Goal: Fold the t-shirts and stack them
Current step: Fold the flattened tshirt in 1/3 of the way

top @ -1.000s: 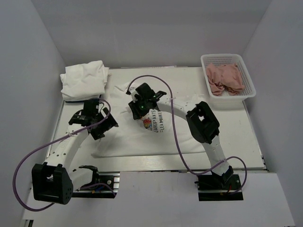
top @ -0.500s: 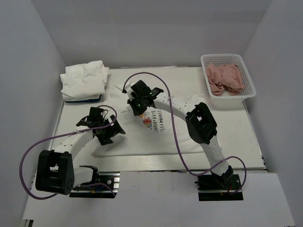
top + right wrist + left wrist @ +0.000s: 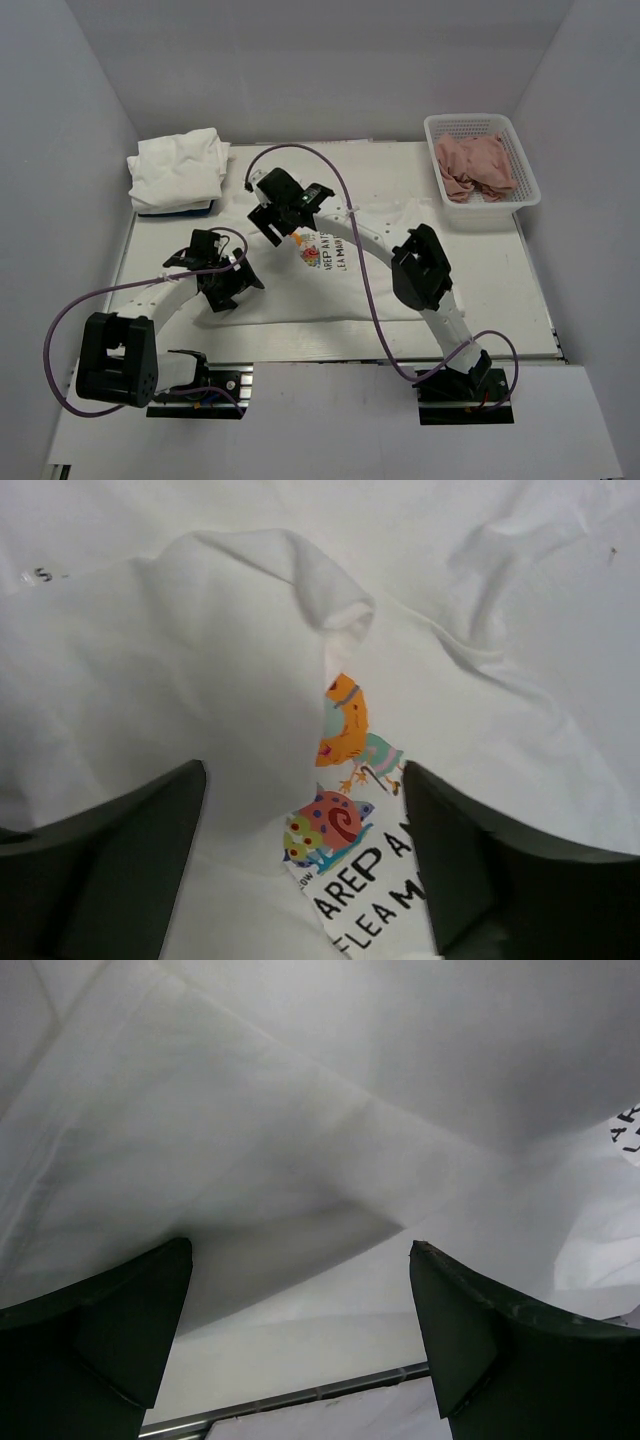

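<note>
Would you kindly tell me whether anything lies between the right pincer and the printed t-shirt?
Nothing visible does: the right pincer hangs open over the printed t-shirt, with only the shirt's own raised fold beneath it.

Bright, even overhead light; the wrist views are soft, with blurred dark fingers (image 3: 100, 870) shadowing the white t-shirt (image 3: 200, 660).

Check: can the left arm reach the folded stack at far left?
Probably yes: the left gripper hangs open and empty over the printed t-shirt, with nothing between it and the folded stack.
</note>
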You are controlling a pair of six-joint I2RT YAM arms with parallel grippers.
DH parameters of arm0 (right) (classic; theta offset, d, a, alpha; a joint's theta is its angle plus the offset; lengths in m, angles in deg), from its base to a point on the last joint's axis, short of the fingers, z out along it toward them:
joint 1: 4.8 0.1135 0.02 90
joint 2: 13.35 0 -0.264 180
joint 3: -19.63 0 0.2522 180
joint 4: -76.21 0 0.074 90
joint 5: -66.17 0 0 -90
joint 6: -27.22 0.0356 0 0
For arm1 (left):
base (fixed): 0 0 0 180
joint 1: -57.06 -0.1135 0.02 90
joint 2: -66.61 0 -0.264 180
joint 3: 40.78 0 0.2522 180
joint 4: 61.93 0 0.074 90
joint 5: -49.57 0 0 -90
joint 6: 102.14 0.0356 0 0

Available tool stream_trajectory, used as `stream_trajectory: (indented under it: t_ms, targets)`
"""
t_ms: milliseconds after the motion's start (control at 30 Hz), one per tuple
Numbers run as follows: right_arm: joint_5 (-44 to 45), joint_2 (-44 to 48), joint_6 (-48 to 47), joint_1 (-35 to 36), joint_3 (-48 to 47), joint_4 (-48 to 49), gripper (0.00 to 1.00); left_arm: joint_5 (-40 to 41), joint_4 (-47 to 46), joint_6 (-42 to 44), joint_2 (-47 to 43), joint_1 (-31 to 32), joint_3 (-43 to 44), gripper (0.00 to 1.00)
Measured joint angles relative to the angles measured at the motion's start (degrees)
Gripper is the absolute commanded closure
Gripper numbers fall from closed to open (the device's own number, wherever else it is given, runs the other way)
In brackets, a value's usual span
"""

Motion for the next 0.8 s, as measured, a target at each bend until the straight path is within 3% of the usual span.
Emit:
stream_trajectory:
  t_ms: [133, 233, 367, 633, 800]
  targets:
    - [3.93, 0.59, 3.63, -0.76, 1.79, -0.39, 0.10, 0.59, 0.61, 0.11, 0.00, 0.00, 0.09, 0.00]
    - [5.38, 3.93, 7.74, -1.75, 8.15, -0.15, 0.10, 2.03, 2.29, 0.39, 0.00, 0.00, 0.61, 0.00]
    - [5.35, 14.82, 15.67, -4.33, 24.72, 0.46, 0.10, 4.37, 4.83, 0.59, -0.42, -0.02, 1.53, 0.00]
    - [5.14, 49.48, 29.75, -17.73, 63.63, 3.63, 0.10, 8.09, 5.75, 0.66, -2.60, -0.11, 1.68, 0.00]
    - [2.01, 54.60, 33.44, -23.32, 78.75, 9.05, 0.10, 8.33, 4.13, -0.39, -1.25, -0.11, 1.66, 0.00]
